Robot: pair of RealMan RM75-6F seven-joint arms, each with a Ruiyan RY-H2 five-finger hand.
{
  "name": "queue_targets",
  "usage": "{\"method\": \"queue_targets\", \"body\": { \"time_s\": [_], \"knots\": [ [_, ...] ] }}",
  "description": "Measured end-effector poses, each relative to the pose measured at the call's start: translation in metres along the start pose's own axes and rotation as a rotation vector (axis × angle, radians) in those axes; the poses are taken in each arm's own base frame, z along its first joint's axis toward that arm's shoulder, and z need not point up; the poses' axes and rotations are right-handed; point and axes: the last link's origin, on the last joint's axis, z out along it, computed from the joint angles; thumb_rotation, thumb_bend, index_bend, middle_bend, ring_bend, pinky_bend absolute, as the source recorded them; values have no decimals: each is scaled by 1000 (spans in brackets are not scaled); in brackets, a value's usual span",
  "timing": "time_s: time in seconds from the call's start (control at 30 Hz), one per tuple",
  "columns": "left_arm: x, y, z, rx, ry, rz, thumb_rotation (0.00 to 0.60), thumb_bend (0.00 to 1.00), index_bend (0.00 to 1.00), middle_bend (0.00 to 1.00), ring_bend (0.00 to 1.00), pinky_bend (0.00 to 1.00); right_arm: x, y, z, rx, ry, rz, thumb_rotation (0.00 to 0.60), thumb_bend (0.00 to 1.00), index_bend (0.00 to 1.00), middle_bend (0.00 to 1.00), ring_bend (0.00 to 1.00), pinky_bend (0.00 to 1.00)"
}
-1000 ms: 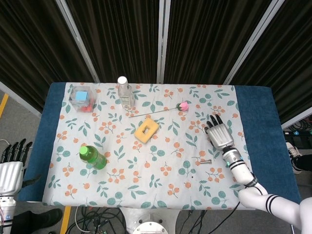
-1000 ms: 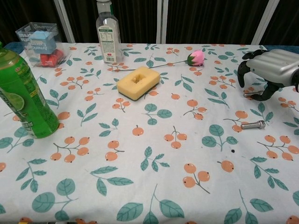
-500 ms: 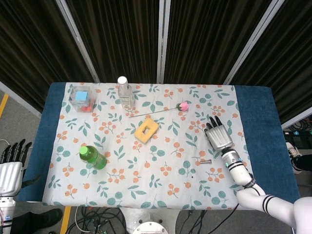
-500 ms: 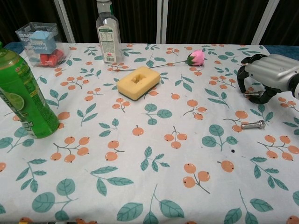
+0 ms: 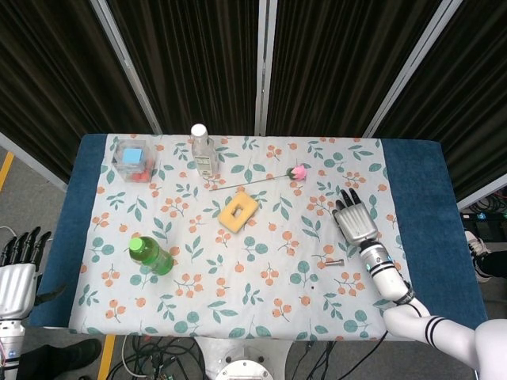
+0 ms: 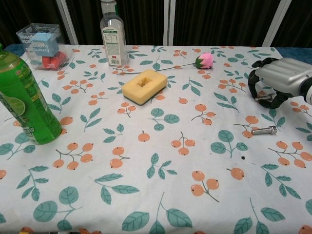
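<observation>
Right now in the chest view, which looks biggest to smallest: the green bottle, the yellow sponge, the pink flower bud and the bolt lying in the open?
1. green bottle, though it stands nearest the camera, which inflates it
2. yellow sponge
3. pink flower bud and bolt: too alike to rank, and the bud lies farther away

Right hand (image 5: pixel 354 221) palm-down over the table's right side, fingers (image 6: pixel 254 83) curled downward, nothing visibly gripped; forearm runs back toward the near right corner. Left hand (image 5: pixel 17 273) off the table's left edge, fingers straight, holding nothing.
</observation>
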Motion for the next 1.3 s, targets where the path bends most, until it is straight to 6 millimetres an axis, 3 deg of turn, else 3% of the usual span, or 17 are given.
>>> {"method": "queue_targets", "body": {
  "time_s": [0.33,0.6,0.87,1.17,1.3],
  "knots": [
    [1,0,-1,2,4,1,600,0,90,0,0,0,9,1,-8,6,30,72,600,367,572,268,0,0],
    [2,2,0,-5,9,5,600,0,90,0,0,0,30,-1,-18,41,54,279,600,366,582,269,0,0],
    [2,1,-1,-1,6,5,600,0,89,0,0,0,37,-13,-5,61,40,407,600,366,584,269,0,0],
    [1,0,-2,2,1,3,600,0,90,0,0,0,36,-24,5,73,42,398,600,365,578,257,0,0],
    [0,0,-2,3,2,2,600,0,90,0,0,0,34,-28,6,80,36,388,600,365,519,241,0,0]
  ]
}}
